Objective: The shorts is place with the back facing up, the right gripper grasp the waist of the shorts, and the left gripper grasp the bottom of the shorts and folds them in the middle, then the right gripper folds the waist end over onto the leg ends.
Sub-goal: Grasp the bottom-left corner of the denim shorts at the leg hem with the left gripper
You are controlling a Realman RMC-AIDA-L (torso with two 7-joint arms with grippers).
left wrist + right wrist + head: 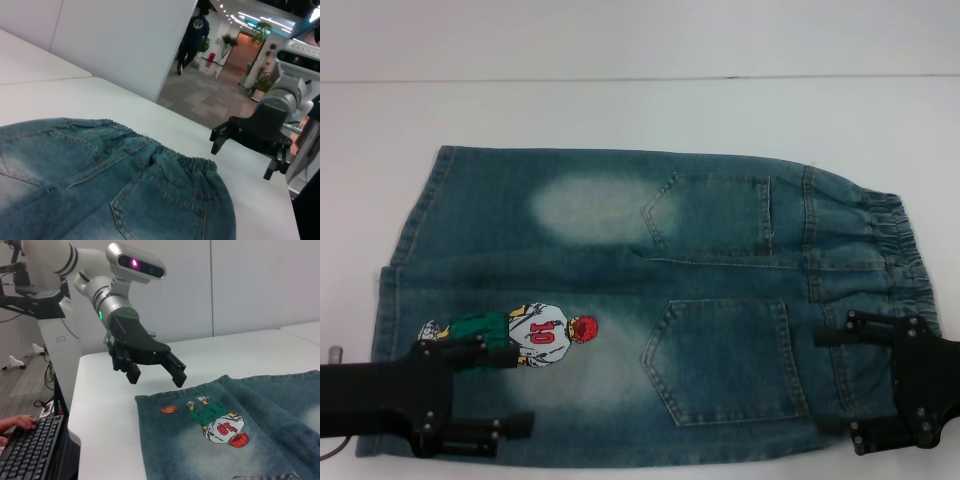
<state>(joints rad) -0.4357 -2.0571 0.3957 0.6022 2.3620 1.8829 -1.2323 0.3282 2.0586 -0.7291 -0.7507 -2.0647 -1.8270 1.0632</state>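
The shorts (620,300) lie flat on the white table (620,110), back up, with two patch pockets showing. The ruffled waist (890,250) points right, and the bottom of the shorts (405,250) points left, near the cartoon player numbered 10 (545,335). My left gripper (505,390) is open and hovers over the near leg end; the right wrist view shows the left gripper (157,380) above the hem (175,392). My right gripper (832,380) is open and hovers by the near waist corner. In the left wrist view the right gripper (241,160) floats just beyond the waistband (185,162).
The table's side edge (280,200) lies close behind the right gripper. Off the table past the leg end, a keyboard (30,445) has a person's hand on it. A person (192,35) stands far off in the room.
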